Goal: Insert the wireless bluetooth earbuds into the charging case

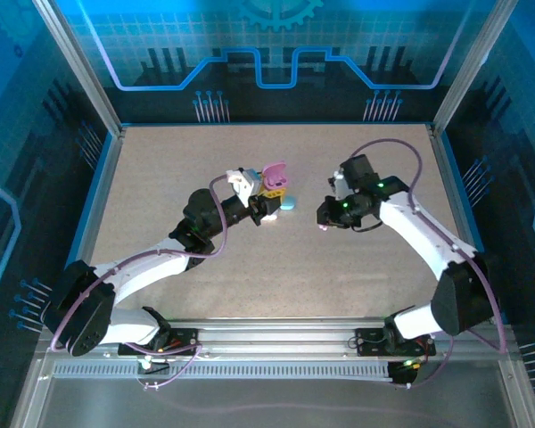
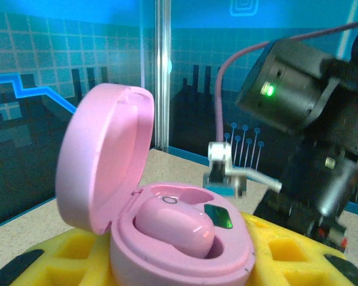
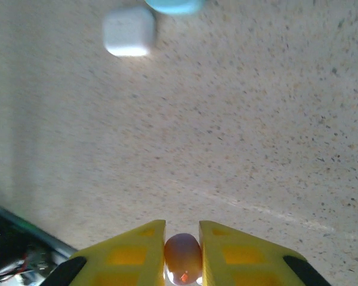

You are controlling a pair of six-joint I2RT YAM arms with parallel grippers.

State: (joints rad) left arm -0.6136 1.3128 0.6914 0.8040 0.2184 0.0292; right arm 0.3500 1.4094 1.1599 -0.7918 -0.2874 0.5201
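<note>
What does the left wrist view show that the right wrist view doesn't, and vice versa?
Left wrist: a pink open clamshell charging case in the left gripper, one pink earbud seated inside, the black right arm beyond. Right wrist: the right gripper shut on a small pinkish earbud, a white rounded-square case and a light blue object beyond. Both: yellow gripper fingers, speckled beige tabletop.
</note>
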